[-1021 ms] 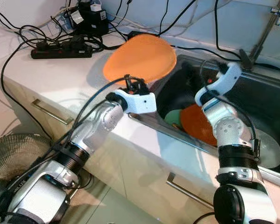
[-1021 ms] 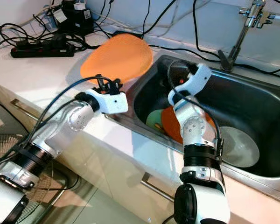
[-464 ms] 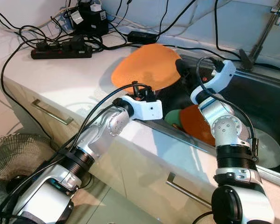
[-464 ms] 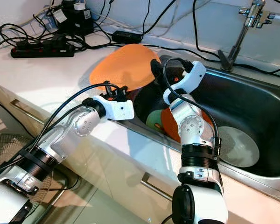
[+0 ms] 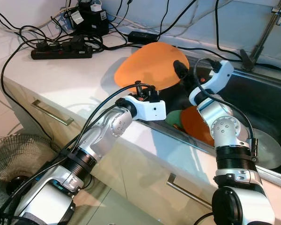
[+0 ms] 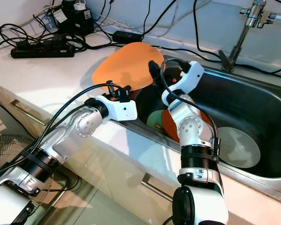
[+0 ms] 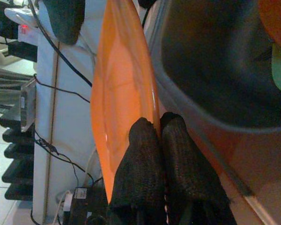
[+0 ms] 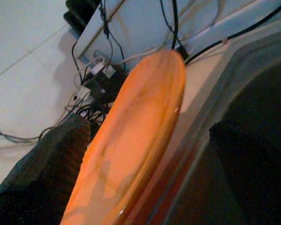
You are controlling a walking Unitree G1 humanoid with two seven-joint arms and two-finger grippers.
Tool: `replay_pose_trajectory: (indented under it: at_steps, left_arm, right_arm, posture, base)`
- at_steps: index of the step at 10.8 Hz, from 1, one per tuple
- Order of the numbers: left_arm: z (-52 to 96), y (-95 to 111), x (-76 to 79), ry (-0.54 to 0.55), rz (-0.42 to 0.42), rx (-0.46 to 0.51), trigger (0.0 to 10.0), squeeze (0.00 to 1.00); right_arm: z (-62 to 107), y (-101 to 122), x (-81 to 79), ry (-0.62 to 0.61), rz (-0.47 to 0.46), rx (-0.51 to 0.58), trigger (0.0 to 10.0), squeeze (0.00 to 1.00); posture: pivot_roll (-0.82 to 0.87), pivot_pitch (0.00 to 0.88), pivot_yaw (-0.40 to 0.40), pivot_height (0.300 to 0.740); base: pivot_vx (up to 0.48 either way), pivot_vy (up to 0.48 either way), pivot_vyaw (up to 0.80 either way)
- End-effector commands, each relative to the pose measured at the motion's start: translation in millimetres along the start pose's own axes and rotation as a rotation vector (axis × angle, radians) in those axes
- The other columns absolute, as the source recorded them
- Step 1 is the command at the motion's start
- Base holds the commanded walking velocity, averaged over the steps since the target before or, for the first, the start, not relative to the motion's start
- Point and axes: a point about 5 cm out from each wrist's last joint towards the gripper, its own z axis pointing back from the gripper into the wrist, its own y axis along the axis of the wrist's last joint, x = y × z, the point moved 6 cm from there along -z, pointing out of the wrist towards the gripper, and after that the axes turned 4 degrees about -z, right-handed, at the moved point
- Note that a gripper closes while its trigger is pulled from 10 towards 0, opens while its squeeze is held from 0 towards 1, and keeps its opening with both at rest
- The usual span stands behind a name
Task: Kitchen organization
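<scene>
Currently, head views: left gripper (image 5: 160, 93) clamps orange plate (image 5: 150, 65) tilted over the sink's (image 5: 271, 112) left rim; right gripper (image 6: 155, 70) sits at its far edge. Left wrist: fingers (image 7: 145, 173) pinch the rim. Right wrist: fingers (image 8: 42, 164) spread wide, straddling the plate; white counter (image 5: 61, 75), cables behind.

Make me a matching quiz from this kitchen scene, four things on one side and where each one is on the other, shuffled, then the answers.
Things:
1. large orange plate
2. green dish
3. power strip
4. faucet

Places:
A. at the back of the counter among the cables
B. pinched at its rim by the left end effector
C. rising behind the sink
D. down in the sink, beside another orange dish

Pairs: 1-B, 2-D, 3-A, 4-C
</scene>
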Motion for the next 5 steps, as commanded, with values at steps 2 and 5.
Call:
replay_pose_trajectory:
  at_steps: [2,5]
  left_arm:
    - [-1.7,13.7,-17.7,0.060,-0.031,0.050,10.0,0.00]
    - [-2.2,13.8,-17.2,0.061,-0.038,0.052,10.0,0.00]
  right_arm:
    - [0.9,-4.9,-4.2,0.017,0.009,-0.018,10.0,0.00]
    - [1.1,-6.5,-6.0,0.026,0.013,-0.027,0.0,0.00]
  posture:
    - [0.18,0.036,0.041,0.740]
    - [0.18,0.031,0.042,0.740]
  base:
    - [0.000,0.000,0.00]
    - [0.000,0.000,0.00]
